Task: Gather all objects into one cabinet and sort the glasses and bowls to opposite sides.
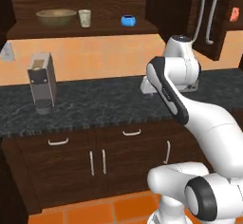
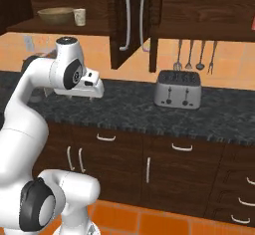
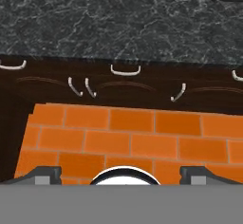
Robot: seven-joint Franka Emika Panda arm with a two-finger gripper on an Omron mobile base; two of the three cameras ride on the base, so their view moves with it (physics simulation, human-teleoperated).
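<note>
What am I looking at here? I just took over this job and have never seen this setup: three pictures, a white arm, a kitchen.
It is a white robot arm on a driving base, in a rendered kitchen. Two pictures come from base cameras behind the arm, left and right. The third looks along the hand: its two dark fingers stand apart at the bottom, holding nothing, above the orange floor.

The open wall cabinet holds a tan bowl, a cream cup and a blue mug. A red-orange cup shows at the far right edge. On the dark counter stand a coffee machine and a toaster.
</note>
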